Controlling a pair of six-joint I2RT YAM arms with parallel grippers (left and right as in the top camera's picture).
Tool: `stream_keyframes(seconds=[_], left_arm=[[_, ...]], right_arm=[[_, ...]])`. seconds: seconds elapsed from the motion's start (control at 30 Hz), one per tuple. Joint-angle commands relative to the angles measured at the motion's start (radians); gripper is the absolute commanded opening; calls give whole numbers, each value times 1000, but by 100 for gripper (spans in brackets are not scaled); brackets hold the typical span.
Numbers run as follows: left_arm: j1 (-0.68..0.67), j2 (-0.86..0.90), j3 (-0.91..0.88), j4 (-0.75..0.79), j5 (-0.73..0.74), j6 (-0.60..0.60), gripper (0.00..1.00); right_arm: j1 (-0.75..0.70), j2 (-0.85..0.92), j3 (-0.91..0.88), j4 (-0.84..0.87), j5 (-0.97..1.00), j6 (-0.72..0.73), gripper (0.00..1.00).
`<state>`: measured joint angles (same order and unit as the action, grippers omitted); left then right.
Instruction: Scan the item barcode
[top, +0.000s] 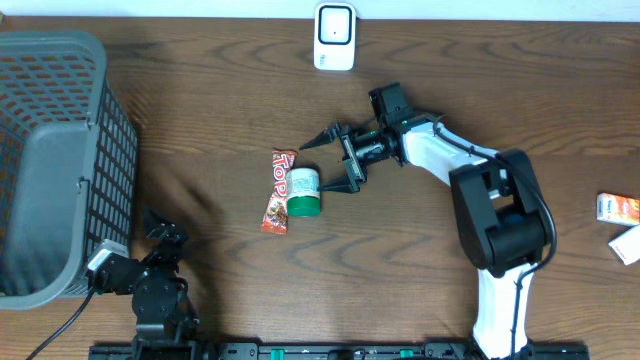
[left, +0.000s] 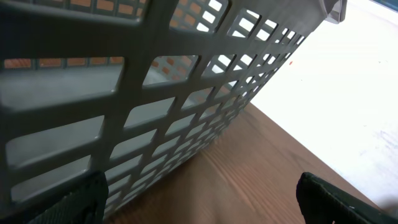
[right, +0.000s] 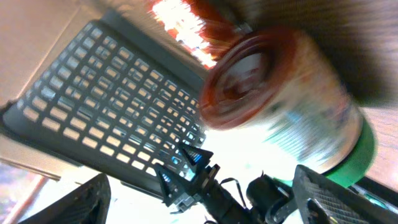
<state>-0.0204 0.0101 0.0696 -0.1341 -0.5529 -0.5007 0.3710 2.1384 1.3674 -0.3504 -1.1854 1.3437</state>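
Observation:
The item, a small jar (top: 304, 192) with a green lid, lies on its side mid-table next to a red snack wrapper (top: 278, 190). My right gripper (top: 323, 167) stands open just right of the jar, its lower fingertip close to the jar and nothing between the fingers. In the right wrist view the jar (right: 280, 106) is blurred, just beyond the open gripper (right: 205, 202). The white scanner (top: 334, 37) stands at the table's far edge. My left gripper (top: 163, 232) rests open at the front left beside the basket; in its own view the gripper (left: 202, 202) is empty.
A large grey mesh basket (top: 60, 160) fills the left side, and its wall (left: 155, 93) stands close in front of the left wrist camera. An orange-and-white box (top: 620, 208) and a white packet (top: 627, 243) lie at the right edge.

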Motion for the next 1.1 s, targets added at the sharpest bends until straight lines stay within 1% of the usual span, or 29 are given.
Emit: stream_keyframes(seconds=[0.0, 0.1, 0.2, 0.33, 0.4, 0.43, 0.5, 0.53, 0.57, 0.7, 0.77, 0.87, 1.07], left_arm=[[3, -6, -18, -22, -16, 2, 97], [3, -6, -18, -22, -16, 2, 97], [3, -6, -18, -22, -16, 2, 97], [3, -6, -18, -22, -16, 2, 97], [3, -6, -18, -22, -16, 2, 97], [3, -6, -18, -22, -16, 2, 97], [3, -6, -18, -22, -16, 2, 97], [3, -6, -18, -22, -16, 2, 97], [3, -6, -18, -22, -16, 2, 97], [3, -6, -18, -22, -16, 2, 97], [3, -6, -18, -22, -16, 2, 97], [3, -6, -18, -22, -16, 2, 97], [3, -6, -18, -22, -16, 2, 97]], right_arm=[[-3, -142, 28, -1, 47, -74, 89], [2, -231, 28, -61, 122, -146, 89], [20, -332, 28, -211, 292, -263, 89], [91, -461, 28, -426, 730, -487, 90], [156, -502, 28, -486, 966, -606, 98], [194, -515, 28, -503, 1068, -669, 99], [270, -518, 28, -520, 1183, -777, 99], [307, -517, 28, -528, 1209, -792, 99], [340, -515, 27, -535, 1225, -771, 99], [438, -488, 26, -543, 1287, -583, 99], [462, -457, 26, -552, 1318, -484, 99], [475, -391, 26, -542, 1321, -381, 99], [480, -261, 26, -475, 1228, -319, 98]])
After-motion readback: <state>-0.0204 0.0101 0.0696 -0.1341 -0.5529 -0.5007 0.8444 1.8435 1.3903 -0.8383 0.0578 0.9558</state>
